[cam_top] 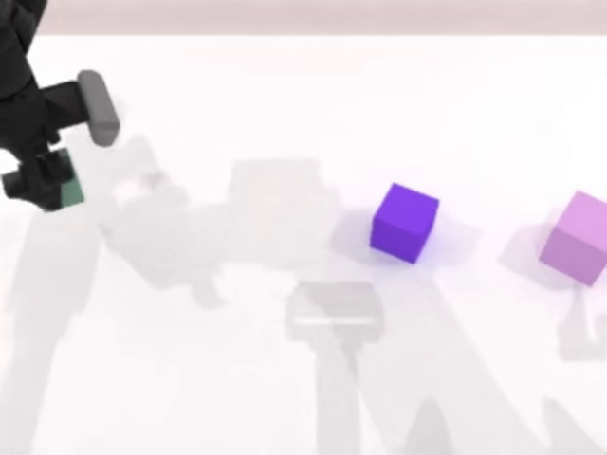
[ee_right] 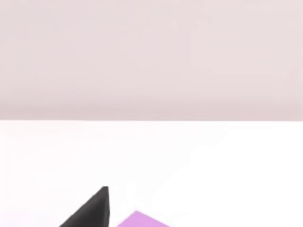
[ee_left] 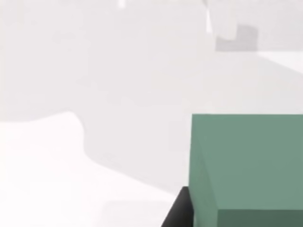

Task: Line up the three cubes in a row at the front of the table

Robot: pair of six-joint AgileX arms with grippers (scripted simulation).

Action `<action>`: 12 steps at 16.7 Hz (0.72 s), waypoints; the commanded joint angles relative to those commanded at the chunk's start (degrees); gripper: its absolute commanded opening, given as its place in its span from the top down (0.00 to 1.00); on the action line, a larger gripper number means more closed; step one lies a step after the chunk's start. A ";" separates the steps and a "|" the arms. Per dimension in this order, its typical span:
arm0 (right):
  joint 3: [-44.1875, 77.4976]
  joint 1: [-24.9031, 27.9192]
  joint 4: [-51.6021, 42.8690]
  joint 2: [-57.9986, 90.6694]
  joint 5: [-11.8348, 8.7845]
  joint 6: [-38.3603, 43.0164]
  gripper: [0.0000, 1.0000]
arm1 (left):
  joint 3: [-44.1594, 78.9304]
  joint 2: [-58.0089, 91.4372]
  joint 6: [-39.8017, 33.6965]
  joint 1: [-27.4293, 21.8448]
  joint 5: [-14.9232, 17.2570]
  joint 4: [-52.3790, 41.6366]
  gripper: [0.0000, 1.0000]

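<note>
My left gripper (cam_top: 55, 185) is at the far left of the table (cam_top: 285, 114), shut on the small teal-green cube (cam_top: 72, 194). In the left wrist view that cube (ee_left: 246, 161) fills the near corner with one dark finger (ee_left: 177, 213) against its side. The violet-purple cube (cam_top: 405, 222) rests right of the middle. The lilac-pink cube (cam_top: 579, 237) sits at the right edge, partly cut off. My right gripper (ee_right: 147, 208) does not show in the top view. Its wrist view shows one dark fingertip (ee_right: 92, 213) beside a corner of the lilac-pink cube (ee_right: 139, 220), open, with bare table next to the finger.
A pinkish-beige edge strip (cam_top: 303, 17) runs along the far side of the table. Grey arm shadows lie across the middle and front of the white surface.
</note>
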 joint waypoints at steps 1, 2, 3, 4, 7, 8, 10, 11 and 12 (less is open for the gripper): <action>0.00 0.00 0.00 0.00 0.00 0.00 0.00 | 0.22 0.11 -0.36 -0.66 0.00 -0.11 1.00; 0.00 0.00 0.00 0.00 0.00 0.00 0.00 | 0.65 0.33 -1.11 -1.97 -0.02 -0.34 1.00; 0.00 0.00 0.00 0.00 0.00 0.00 0.00 | 1.21 0.61 -2.19 -3.88 -0.03 -0.63 1.00; 0.00 0.00 0.00 0.00 0.00 0.00 0.00 | 1.86 0.92 -3.61 -6.39 -0.06 -0.98 1.00; 0.00 0.00 0.00 0.00 0.00 0.00 0.00 | 4.01 1.91 -9.56 -16.53 -0.12 -2.33 1.00; 0.00 0.00 0.00 0.00 0.00 0.00 0.00 | 4.70 2.23 -11.92 -20.59 -0.13 -2.84 1.00; 0.00 0.00 0.00 0.00 0.00 0.00 0.00 | 6.07 2.86 -16.92 -29.51 -0.11 -3.90 1.00; 0.00 0.00 0.00 0.00 0.00 0.00 0.00 | 6.75 3.16 -19.42 -34.11 -0.09 -4.43 1.00; 0.00 0.00 0.00 0.00 0.00 0.00 0.00 | 7.41 3.38 -21.87 -38.57 -0.09 -4.89 1.00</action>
